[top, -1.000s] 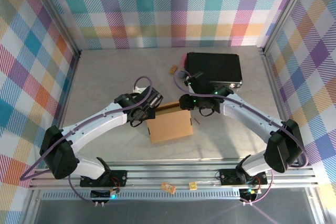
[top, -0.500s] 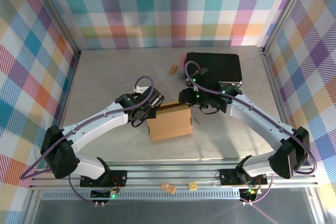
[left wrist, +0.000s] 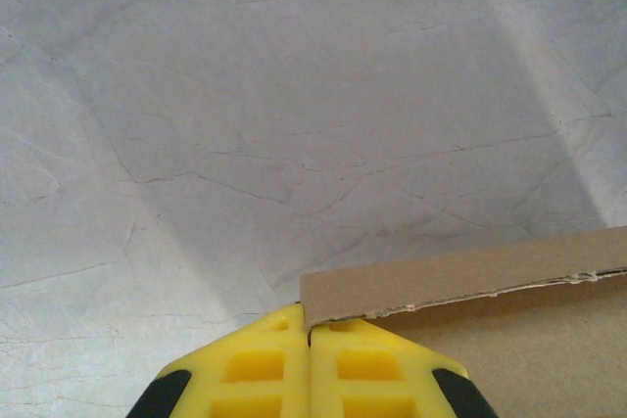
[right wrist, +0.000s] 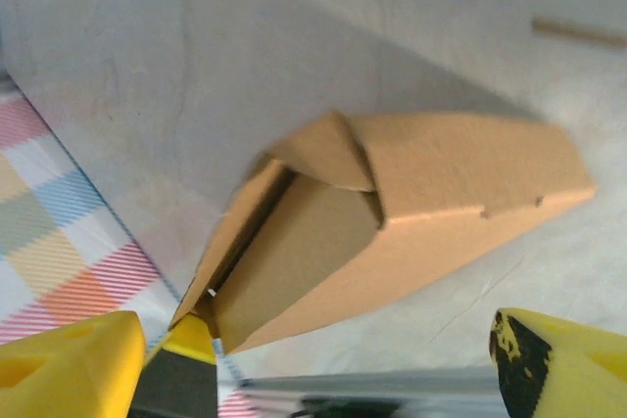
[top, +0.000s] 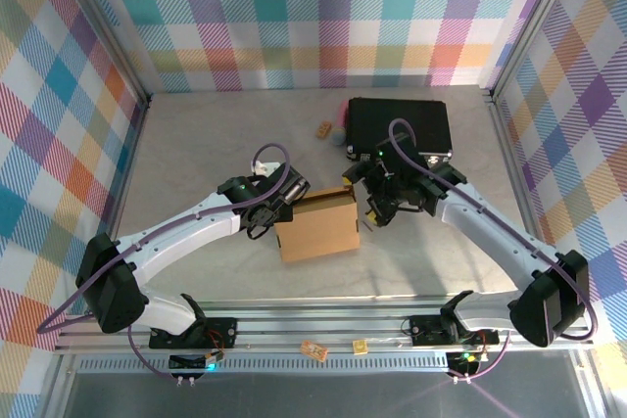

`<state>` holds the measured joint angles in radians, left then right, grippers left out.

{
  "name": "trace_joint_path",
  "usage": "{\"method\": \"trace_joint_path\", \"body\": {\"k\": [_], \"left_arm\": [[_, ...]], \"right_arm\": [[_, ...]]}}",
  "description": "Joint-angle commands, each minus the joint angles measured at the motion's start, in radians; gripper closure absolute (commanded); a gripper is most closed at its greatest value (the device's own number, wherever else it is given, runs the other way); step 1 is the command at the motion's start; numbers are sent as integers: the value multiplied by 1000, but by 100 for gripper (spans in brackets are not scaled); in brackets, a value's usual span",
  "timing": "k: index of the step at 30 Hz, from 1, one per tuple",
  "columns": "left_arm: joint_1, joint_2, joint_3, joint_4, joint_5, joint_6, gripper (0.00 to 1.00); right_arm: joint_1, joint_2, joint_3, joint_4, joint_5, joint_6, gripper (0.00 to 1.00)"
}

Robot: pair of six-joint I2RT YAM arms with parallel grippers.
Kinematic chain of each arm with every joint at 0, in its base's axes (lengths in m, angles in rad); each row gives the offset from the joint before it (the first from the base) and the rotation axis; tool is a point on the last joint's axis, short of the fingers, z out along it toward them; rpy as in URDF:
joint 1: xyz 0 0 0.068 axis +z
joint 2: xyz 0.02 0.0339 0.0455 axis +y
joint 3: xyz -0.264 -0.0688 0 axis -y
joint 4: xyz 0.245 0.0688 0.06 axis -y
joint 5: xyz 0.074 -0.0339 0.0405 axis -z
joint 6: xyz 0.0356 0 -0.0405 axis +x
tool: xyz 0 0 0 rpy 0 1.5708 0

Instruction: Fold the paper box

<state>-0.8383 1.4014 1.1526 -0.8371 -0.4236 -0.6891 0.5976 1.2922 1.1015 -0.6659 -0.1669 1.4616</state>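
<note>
The paper box (top: 315,228) is a brown cardboard piece, partly folded, lying mid-table. My left gripper (top: 277,206) sits at its far left corner. In the left wrist view the yellow fingers (left wrist: 255,369) are pressed together, with a corner of the paper box's (left wrist: 460,276) wall pinched in their seam. My right gripper (top: 378,206) hovers just right of the box, open and holding nothing. From the right wrist, the paper box (right wrist: 421,193) shows an open end with a flap tucked in, and my right gripper (right wrist: 313,374) stands wide, clear of it.
A black case (top: 400,126) lies at the back right, close behind the right arm. A small wooden piece (top: 322,129) rests to its left. A thin stick (top: 367,226) lies right of the box. Two small bits (top: 313,348) sit on the front rail.
My right gripper has pulled away from the box's far right corner, moved right and opened wide. The left gripper and the box have stayed put.
</note>
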Motion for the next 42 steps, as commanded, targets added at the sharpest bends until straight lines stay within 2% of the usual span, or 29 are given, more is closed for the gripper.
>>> {"method": "trace_joint_path", "body": {"k": [1,6,15,19,29,34,42], "left_arm": [[-15,4,38,-26,-46,-16,100],[-17,6,48,-28,-61,-16,100],[-18,15,58,-26,-64,-12,100],[-18,16,59,-28,-66,-10,100],[-24,-15,39,-10,-65,-6,100],[-27,-43,33,6,-51,2,100],[-29,-79,26,42,10,13,81]], "right_arm": [[-33,4,-73,161,-169,281,8],[-62,26,-105,251,-215,346,7],[-96,85,-131,358,-257,335,7],[-100,118,-171,426,-272,330,13],[-111,132,-219,480,-266,294,39],[-113,119,-249,476,-267,286,44],[-118,104,-265,464,-259,271,54]]}}
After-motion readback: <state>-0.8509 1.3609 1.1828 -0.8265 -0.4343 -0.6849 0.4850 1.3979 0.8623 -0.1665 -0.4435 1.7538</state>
